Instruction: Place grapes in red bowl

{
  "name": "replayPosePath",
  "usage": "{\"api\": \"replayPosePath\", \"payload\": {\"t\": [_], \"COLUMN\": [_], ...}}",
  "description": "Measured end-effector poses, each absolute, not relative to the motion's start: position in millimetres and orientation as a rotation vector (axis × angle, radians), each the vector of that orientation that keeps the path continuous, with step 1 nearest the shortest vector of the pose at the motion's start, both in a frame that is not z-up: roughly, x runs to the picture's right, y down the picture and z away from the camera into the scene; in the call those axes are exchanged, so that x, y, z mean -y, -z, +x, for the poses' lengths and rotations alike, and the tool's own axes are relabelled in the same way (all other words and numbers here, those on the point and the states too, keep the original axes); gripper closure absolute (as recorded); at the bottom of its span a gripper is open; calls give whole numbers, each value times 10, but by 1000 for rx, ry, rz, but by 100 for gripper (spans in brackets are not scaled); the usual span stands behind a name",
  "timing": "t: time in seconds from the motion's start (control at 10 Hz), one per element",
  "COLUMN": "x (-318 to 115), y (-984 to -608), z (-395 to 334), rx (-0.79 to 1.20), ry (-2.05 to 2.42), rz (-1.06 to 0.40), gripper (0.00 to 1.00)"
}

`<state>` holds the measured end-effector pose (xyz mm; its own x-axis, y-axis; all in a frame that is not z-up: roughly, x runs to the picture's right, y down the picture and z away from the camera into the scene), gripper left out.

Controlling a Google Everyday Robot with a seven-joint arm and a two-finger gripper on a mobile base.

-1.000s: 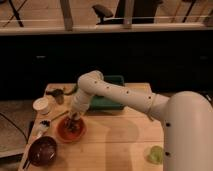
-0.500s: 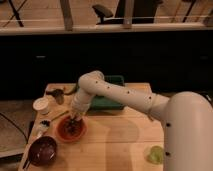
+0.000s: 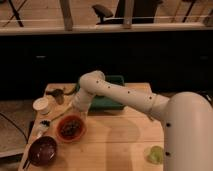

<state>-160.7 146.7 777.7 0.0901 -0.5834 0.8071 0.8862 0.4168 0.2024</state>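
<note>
grapes (image 3: 71, 126) are showing as a dark clump inside the red bowl (image 3: 61, 135) on the wooden table (image 3: 115, 137), so placement is looking done or nearly done. gripper (image 3: 80, 114) is hanging just over the bowl's far rim, pointing down, probably because that's the drop spot; can't tell if it's wide, narrow or gripping. Maroon bowl (image 3: 42, 150), green tray (image 3: 114, 96) and pale green lump (image 3: 155, 154) are sitting apart, playing no part.

Listed on wooden table (image 3: 117, 145): red bowl (image 3: 58, 129) left of centre, gripper (image 3: 78, 115) low over its far edge; maroon-brown bowl (image 3: 42, 151) at front-left corner; white cup (image 3: 41, 105) at left edge; green tray (image 3: 116, 79) at back; pale green lump (image 3: 155, 154) front-right.
</note>
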Motion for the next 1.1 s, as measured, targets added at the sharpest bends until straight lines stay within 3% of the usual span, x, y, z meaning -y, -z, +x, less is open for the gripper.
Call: {"api": "replayPosePath", "payload": {"t": [0.2,1.1], "x": [-1514,-1523], "y": [-7804,-7807], "z": [-1580,-1577], "rx": [961,958], "ry": [1138,1138], "rz": [-392,-395], "gripper": [20,20]}}
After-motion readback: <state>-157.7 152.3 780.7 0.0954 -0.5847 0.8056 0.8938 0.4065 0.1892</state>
